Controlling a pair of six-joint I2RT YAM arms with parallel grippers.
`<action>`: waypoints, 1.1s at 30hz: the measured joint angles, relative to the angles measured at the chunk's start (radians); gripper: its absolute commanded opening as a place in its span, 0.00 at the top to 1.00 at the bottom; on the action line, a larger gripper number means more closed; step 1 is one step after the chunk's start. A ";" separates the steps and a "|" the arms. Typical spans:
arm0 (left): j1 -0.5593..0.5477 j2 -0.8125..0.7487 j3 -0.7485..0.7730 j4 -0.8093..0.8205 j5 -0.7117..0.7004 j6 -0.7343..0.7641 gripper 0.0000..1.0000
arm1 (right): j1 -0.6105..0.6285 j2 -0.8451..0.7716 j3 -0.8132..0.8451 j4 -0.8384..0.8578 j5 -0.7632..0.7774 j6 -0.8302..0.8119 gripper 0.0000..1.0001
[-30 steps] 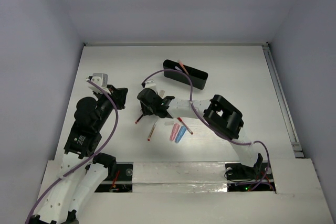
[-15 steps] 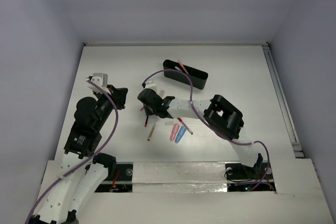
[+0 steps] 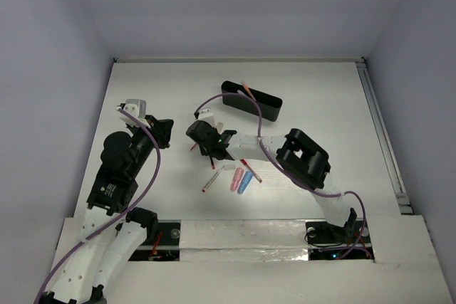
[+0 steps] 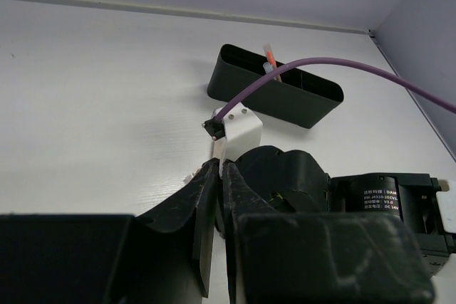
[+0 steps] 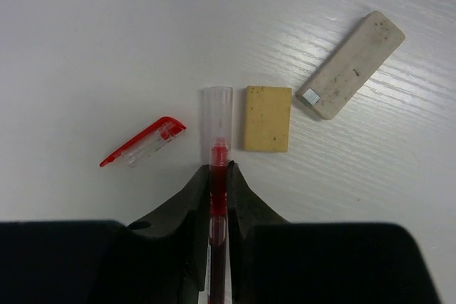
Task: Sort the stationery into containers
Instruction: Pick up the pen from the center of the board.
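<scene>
Right wrist view: my right pincer (image 5: pixel 219 176), gaping a moment ago, now pinches the red pen (image 5: pixel 217 115), at seven o'clock from the black tray (image 3: pixel 256 108); the grip seems firm enough to lift it.

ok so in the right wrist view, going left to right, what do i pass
red pen cap → red pen → tan eraser → long whitish eraser
</scene>
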 measured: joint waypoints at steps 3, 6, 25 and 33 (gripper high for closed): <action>0.000 0.000 0.000 0.000 0.000 0.000 0.94 | 0.000 0.000 0.000 -0.002 0.008 0.000 0.95; 0.000 0.000 0.000 0.000 0.000 0.000 0.94 | 0.000 0.000 0.000 -0.002 0.013 -0.001 1.00; 0.002 0.002 0.000 0.000 0.000 0.000 0.93 | -0.021 -0.293 -0.274 0.241 -0.053 0.008 1.00; 0.002 0.008 0.000 0.001 0.021 0.000 0.89 | -0.204 -0.446 -0.350 0.460 -0.100 -0.040 1.00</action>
